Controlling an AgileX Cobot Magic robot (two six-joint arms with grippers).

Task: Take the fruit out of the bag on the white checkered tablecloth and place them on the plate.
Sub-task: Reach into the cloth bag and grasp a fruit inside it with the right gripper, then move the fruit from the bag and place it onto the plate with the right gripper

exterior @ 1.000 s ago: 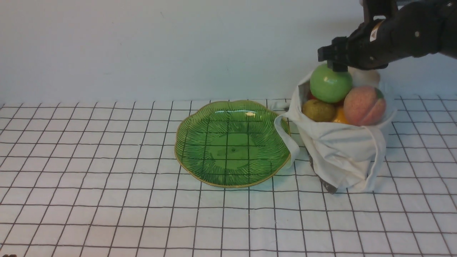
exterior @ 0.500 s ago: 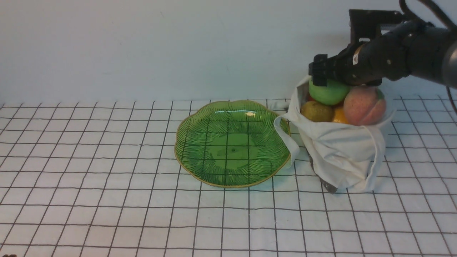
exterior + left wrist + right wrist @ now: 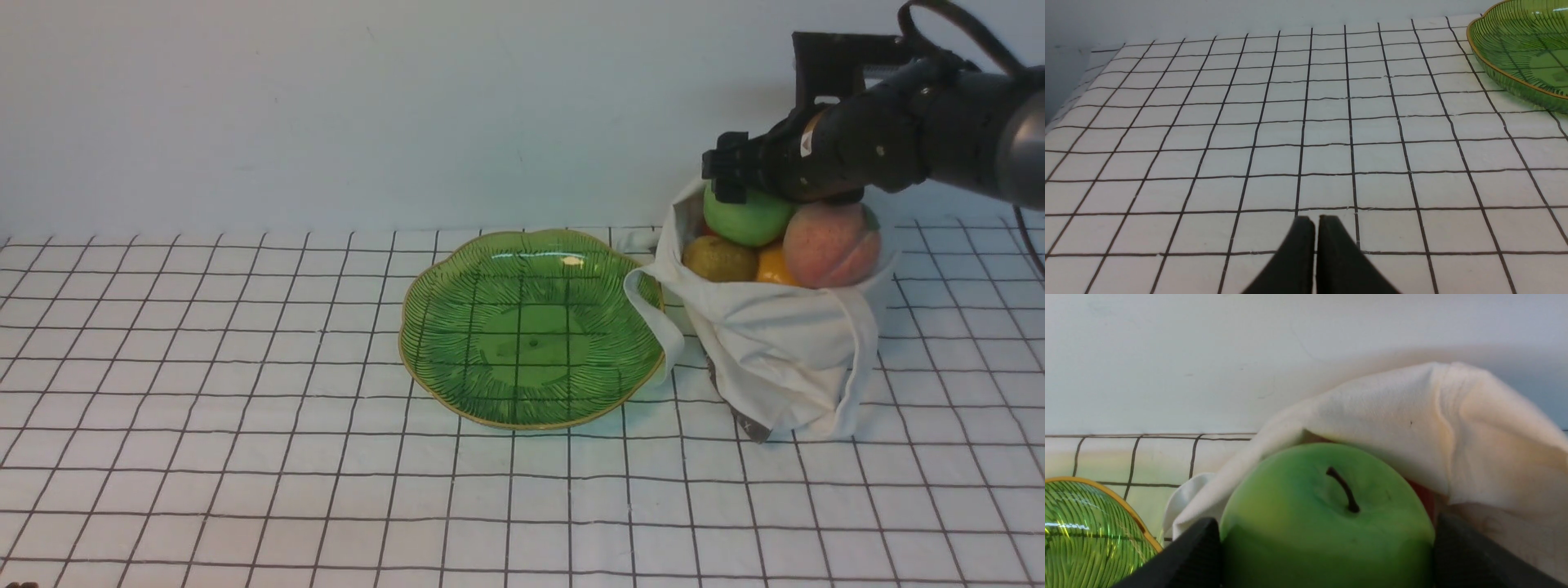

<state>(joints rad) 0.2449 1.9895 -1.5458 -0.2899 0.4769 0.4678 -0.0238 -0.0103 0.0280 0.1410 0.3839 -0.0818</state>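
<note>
Now lower, right tool (image 3: 735, 184) snug around green apple (image 3: 747, 220) in bag (image 3: 775, 351)

Red round fruit (image 3: 1423, 494): a sliver behind the glossy green apple (image 3: 1327, 522).
Orange-yellow fruit (image 3: 771, 268): mostly buried among its neighbours.
Apple's underside: cut off, right wrist view.

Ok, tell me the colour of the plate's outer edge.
Yellowish gold, edging the green plate; it shows best in the right wrist view.

Right arm outstretched, right tool (image 3: 1327, 559) clamped wide (left tool (image 3: 1316, 228) closed)
</note>
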